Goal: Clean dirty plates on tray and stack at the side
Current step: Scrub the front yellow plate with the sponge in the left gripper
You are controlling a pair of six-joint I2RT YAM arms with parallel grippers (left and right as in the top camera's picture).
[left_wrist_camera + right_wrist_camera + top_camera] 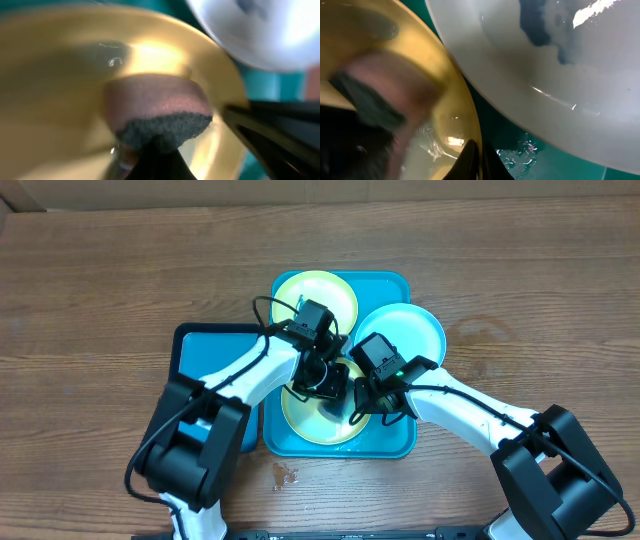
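Sponge [160, 115] clamped tight in L gripper [324, 383], pressed on near yellow plate [50, 75]; R gripper [357, 402] pinched shut on its right rim. All 3 sit on teal tray [395, 442]; pale-blue plate [560, 75], far right, smeared. None stacked yet, so prob. early.

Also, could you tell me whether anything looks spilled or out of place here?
A small wet patch lies on the table beside the tray, outside its near edge. The pale plate also overhangs the tray's right rim and carries a blue smear.
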